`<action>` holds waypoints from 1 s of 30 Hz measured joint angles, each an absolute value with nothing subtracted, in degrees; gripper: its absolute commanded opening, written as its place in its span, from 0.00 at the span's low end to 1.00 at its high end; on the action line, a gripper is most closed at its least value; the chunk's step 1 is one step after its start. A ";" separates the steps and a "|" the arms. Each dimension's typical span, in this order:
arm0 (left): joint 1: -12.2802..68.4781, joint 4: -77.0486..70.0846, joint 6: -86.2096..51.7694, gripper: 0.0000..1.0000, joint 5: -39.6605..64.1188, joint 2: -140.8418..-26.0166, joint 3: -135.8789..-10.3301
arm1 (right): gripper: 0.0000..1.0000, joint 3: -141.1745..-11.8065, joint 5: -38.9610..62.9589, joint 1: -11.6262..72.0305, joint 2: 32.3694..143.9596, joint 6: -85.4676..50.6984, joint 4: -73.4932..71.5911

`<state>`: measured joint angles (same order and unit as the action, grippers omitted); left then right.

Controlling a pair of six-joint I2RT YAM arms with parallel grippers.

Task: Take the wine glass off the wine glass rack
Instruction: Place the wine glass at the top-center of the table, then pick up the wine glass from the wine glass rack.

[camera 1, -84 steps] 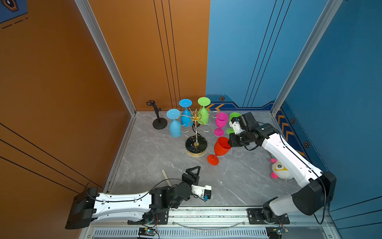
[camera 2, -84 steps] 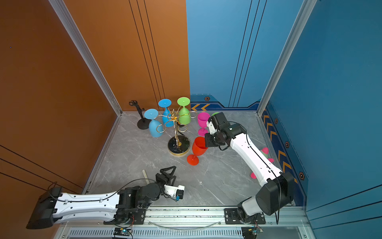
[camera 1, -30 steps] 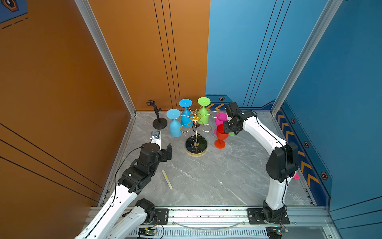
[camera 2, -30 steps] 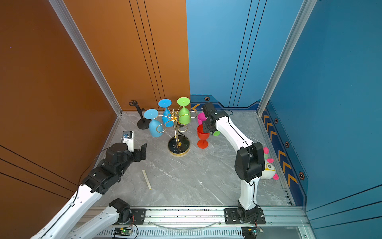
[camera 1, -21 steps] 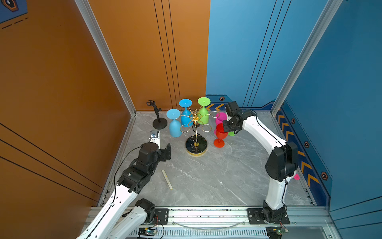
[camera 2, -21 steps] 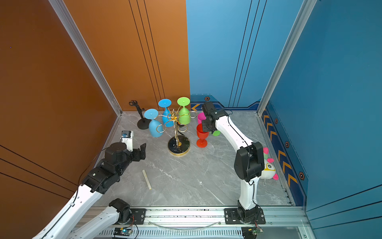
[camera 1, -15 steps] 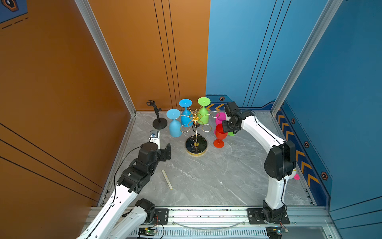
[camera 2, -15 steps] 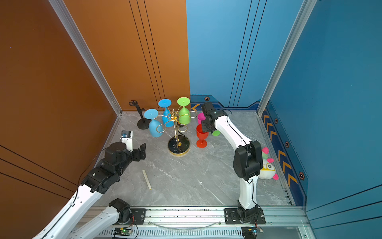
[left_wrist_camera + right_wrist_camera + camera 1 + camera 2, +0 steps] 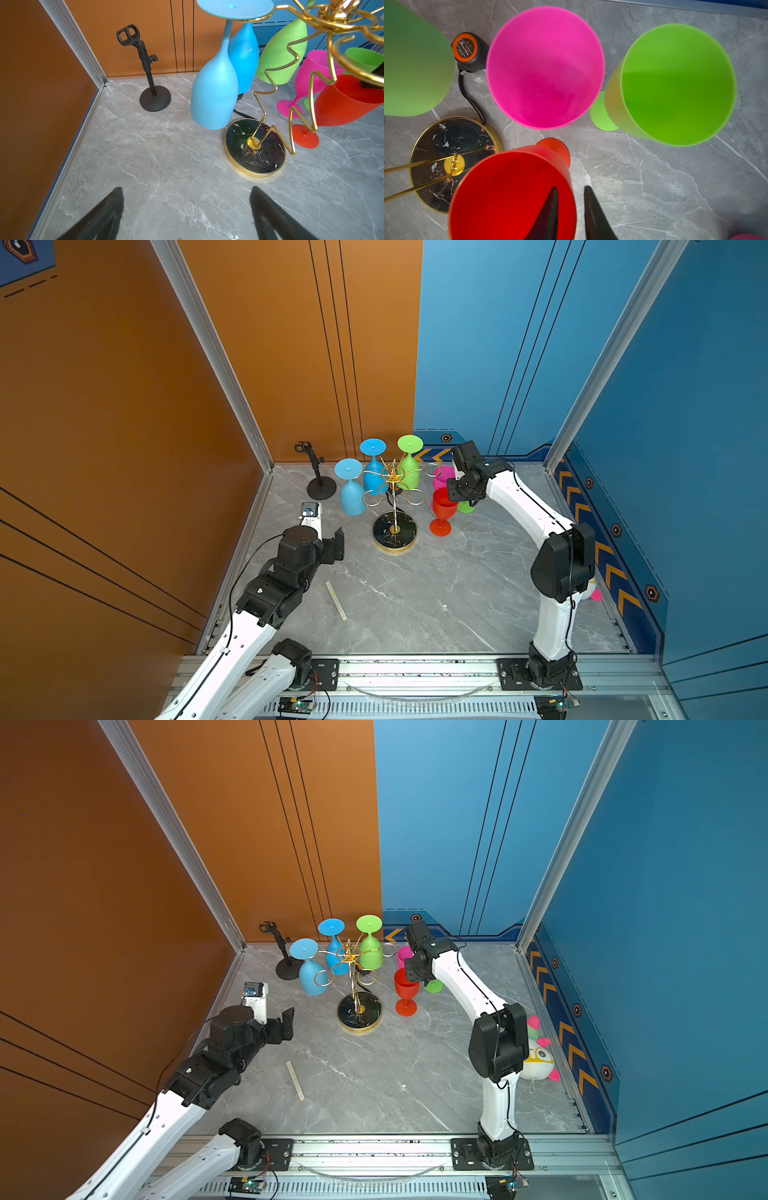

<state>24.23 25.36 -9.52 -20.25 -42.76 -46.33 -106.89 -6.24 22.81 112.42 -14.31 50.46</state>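
The gold wire wine glass rack stands on its black marbled base at the back middle. Three wine glasses hang upside down from it: light blue, blue and green. A red wine glass stands upright on the floor just right of the base. My right gripper straddles its rim, one finger inside the bowl, one outside, with floor showing beside the outer finger; the jaws are slightly open. My left gripper hovers wide open and empty, left of the rack.
A pink glass and a green glass stand upright behind the red one. A black clamp-top stand is in the back left corner. A tape measure lies behind the rack, a pale stick mid-floor, a plush toy right.
The right arm carried the red glass back to a spot beside the pink one, and its jaws have just parted. The left arm swung from the front to the left side.
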 measured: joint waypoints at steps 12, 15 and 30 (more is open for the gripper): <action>21.21 25.36 -9.52 0.95 -17.41 -45.12 -46.35 | 0.84 -105.60 -6.28 23.22 107.68 -11.68 51.03; 20.05 25.52 -9.58 0.95 -16.12 -45.80 -46.54 | 0.93 -102.76 -6.07 23.79 102.00 -11.14 50.78; 10.17 25.58 -14.81 0.88 -3.25 -52.71 -56.82 | 0.99 -73.65 4.99 23.97 72.90 -11.44 39.77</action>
<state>10.17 25.58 -14.81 -3.25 -52.71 -56.82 -73.65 4.99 23.97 72.90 -11.44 39.77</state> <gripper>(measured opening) 0.888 0.998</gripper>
